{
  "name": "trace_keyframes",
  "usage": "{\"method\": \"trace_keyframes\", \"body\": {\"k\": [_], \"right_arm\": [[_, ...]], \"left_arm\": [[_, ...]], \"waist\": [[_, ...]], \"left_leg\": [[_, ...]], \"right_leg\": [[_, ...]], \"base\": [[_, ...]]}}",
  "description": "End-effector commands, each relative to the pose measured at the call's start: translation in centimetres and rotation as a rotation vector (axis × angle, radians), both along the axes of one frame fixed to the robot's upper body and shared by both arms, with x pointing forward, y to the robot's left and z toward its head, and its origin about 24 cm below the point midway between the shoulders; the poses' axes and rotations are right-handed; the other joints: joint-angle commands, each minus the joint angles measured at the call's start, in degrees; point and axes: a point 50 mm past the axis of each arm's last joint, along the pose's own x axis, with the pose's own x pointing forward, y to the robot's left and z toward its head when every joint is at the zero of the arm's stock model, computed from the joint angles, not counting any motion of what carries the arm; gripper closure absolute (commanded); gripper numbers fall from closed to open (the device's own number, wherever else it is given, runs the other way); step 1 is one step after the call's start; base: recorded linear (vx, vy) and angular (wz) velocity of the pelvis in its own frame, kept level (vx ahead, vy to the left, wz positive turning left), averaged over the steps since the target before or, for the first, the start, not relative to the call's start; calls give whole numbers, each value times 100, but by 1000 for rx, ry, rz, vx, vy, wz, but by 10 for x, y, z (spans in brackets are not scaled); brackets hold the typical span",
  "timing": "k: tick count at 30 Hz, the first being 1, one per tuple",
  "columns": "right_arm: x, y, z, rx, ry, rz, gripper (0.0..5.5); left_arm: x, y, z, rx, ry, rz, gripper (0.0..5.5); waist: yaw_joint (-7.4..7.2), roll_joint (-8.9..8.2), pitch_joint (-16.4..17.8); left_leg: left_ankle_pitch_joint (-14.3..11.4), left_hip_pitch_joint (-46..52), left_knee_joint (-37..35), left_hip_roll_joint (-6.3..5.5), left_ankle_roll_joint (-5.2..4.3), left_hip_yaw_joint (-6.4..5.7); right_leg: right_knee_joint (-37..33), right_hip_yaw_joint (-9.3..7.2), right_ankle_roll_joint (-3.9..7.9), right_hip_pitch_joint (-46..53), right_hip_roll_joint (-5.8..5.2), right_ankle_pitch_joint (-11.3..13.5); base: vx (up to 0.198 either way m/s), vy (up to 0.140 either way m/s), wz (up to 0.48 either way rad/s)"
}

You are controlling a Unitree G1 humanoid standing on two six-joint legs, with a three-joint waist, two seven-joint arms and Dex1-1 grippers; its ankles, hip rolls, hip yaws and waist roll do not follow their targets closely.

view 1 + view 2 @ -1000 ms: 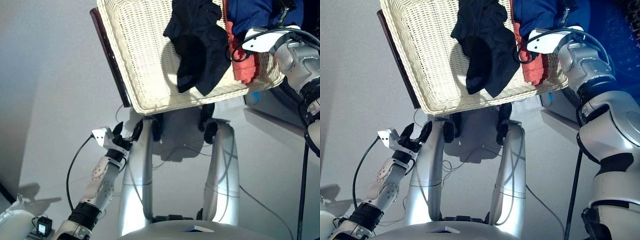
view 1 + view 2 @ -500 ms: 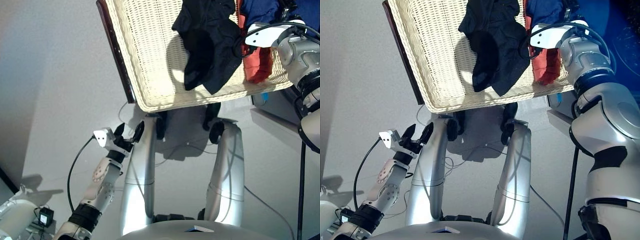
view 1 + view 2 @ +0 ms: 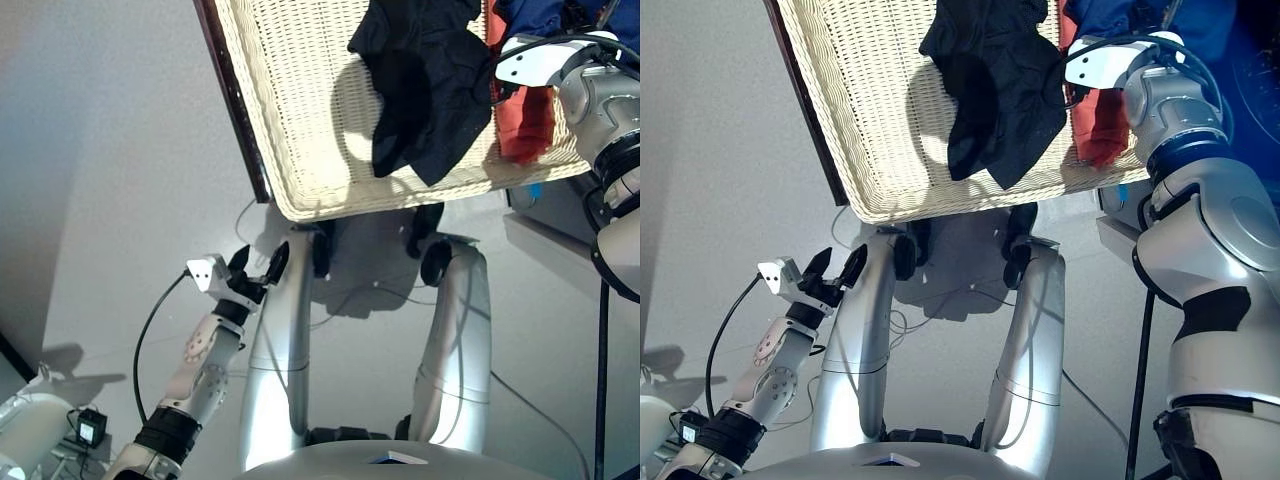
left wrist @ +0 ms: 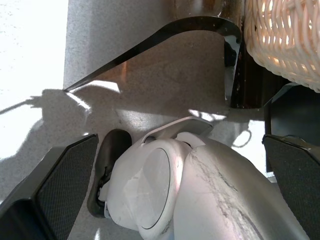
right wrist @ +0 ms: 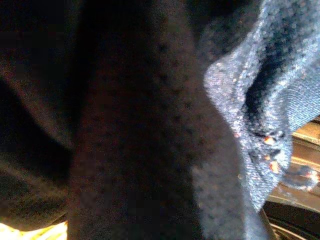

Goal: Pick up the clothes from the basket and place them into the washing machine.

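Observation:
The cream wicker basket (image 3: 290, 120) fills the upper part of the eye views. In it lie the black garment (image 3: 425, 80), the coral red garment (image 3: 525, 120) and, at the far right corner, the navy blue garment (image 3: 530, 12). My right gripper (image 3: 580, 15) reaches into that corner, over the red and navy cloth. Its wrist view is filled with dark cloth and navy blue cloth (image 5: 265, 100), which hide the fingers. My left gripper (image 3: 256, 268) hangs low at the left, open and holding nothing. A dark grey corner of the washing machine (image 3: 560, 205) with a blue sticker (image 3: 530, 192) shows under the basket's right end.
The basket rests on a dark stand (image 3: 235, 110) that shows along its left side. Cables (image 3: 150, 330) trail over the light grey floor. A small device (image 3: 90, 430) sits on the floor at the lower left.
The whole picture has shifted slightly, so the camera moved. My right wrist stays at the basket's right corner among the cloth. The left arm holds its place.

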Motion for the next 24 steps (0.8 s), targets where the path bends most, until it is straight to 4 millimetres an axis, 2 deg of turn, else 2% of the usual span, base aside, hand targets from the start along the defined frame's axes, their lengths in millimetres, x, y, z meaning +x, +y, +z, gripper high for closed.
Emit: {"method": "trace_keyframes", "body": {"k": [1,6,8,12,15,18,24], "right_arm": [[-19,-44,16,89,-130,-139,550],[-22,-33,18,263,-305,22,550],[-29,-29,23,361,-413,117,550],[-50,-28,16,519,-583,263,550],[-57,-26,-9,689,-622,329,550],[-60,-20,-30,1006,-672,431,550],[-62,-8,-57,1436,-745,567,550]], "left_arm": [[-16,-11,1,-19,-17,-39,0],[-12,-4,-9,21,17,13,0],[-11,-2,-12,26,27,33,0],[-13,2,-21,35,61,55,0],[-15,5,-31,51,99,57,0],[-17,10,-40,67,139,70,0],[-19,18,-56,85,205,99,0]], "waist": [[-83,280,-163],[-220,221,-237],[-311,208,-263],[-441,159,-340],[-485,151,-438],[-524,109,-526],[-583,62,-673]], "left_leg": [[816,-146,-712,35,-107,-131],[773,15,-797,35,-99,-107],[741,89,-828,55,-97,-94],[681,257,-870,67,-91,-135],[664,370,-908,72,-90,-149],[660,515,-987,81,-92,-144],[640,857,-1165,119,-105,-97]], "right_leg": [[-218,-198,-228,215,135,215],[-295,-226,-232,376,193,179],[-349,-251,-226,461,208,148],[-421,-277,-226,649,242,60],[-460,-307,-228,770,235,7],[-570,-328,-232,919,232,-3],[-751,-326,-218,1221,230,-47]], "base": [[0,0,0],[0,0,0],[0,0,0],[0,0,0],[0,0,0],[0,0,0],[8,1,-2]]}}
